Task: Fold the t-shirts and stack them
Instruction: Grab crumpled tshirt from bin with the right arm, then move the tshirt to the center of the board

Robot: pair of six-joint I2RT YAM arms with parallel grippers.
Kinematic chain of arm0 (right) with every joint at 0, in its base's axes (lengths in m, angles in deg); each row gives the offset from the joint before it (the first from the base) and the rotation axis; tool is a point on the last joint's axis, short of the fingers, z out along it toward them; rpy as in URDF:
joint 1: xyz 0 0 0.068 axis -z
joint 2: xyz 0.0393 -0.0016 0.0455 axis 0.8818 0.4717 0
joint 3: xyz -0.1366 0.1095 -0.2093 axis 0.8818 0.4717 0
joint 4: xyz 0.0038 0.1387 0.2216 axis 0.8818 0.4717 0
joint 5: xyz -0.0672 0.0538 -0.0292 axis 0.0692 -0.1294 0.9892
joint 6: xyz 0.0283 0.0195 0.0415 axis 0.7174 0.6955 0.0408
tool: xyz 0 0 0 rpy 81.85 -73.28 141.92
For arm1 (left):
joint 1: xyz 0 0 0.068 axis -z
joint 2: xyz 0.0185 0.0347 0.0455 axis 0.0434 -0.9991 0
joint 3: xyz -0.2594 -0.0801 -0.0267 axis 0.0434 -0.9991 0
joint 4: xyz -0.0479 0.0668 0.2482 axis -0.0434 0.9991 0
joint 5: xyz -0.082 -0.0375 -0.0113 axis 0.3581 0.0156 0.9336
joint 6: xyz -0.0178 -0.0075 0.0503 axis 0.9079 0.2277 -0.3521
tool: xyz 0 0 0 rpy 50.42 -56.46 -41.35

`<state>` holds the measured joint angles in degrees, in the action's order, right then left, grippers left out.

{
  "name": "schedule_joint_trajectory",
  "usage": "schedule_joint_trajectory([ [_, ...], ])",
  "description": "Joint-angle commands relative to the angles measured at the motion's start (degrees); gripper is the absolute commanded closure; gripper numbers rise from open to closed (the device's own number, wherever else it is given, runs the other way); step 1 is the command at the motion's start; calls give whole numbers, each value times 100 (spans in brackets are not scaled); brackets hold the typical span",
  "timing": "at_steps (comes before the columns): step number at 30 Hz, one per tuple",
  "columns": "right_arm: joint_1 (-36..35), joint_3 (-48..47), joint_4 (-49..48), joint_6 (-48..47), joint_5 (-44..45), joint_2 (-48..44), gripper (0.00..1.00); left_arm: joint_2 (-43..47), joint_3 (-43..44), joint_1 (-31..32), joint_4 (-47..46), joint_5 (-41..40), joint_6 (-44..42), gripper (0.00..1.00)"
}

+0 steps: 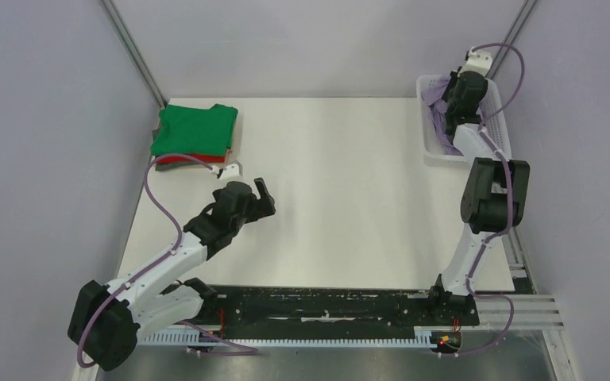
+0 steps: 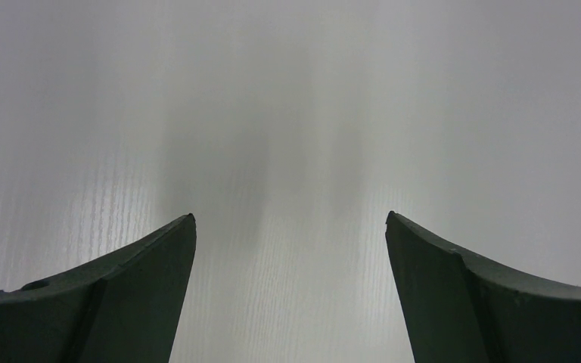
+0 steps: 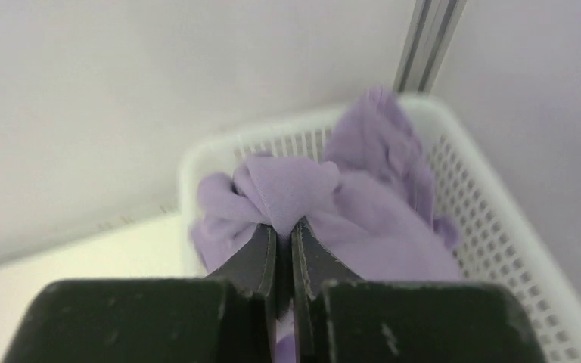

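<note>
The crumpled shirt (image 3: 378, 215) lay in the basket (image 3: 492, 219), at the right gripper's (image 3: 284, 227) tips. The folded stack (image 1: 194, 131) sat on the table (image 1: 341, 198), beyond and left of the left gripper (image 2: 290, 219).

A white bench (image 1: 341, 198) with a faint grain fills the middle under soft, even light; plain pale grey-lilac walls (image 1: 48, 119) close it in on three sides; a slanting metal post (image 1: 133, 51) rises at each far corner; a black rail (image 1: 326, 305) lines the near edge.

no readable text, labels or signs
</note>
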<state>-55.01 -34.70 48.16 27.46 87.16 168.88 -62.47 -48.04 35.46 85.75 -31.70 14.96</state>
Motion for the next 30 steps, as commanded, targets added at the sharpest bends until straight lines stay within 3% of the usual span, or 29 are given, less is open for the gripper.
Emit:
schedule_joint_trajectory([
  [1,-13,21,-1042,370,-467,-1158,100,102,283,16,-218,235,-107,0],
  [10,-652,-40,-1475,121,-2789,-2856,100,743,43,16,-146,302,162,0],
  [18,-1920,-574,-2273,1613,-4405,-3088,100,1544,-142,16,443,87,592,0],
  [25,-2821,-1276,-2138,1777,-4766,-2693,100,2271,84,16,1604,-545,931,0],
  [30,-2822,-469,-1905,1518,-4772,-2979,100,2697,147,16,2181,-939,1171,0],
])
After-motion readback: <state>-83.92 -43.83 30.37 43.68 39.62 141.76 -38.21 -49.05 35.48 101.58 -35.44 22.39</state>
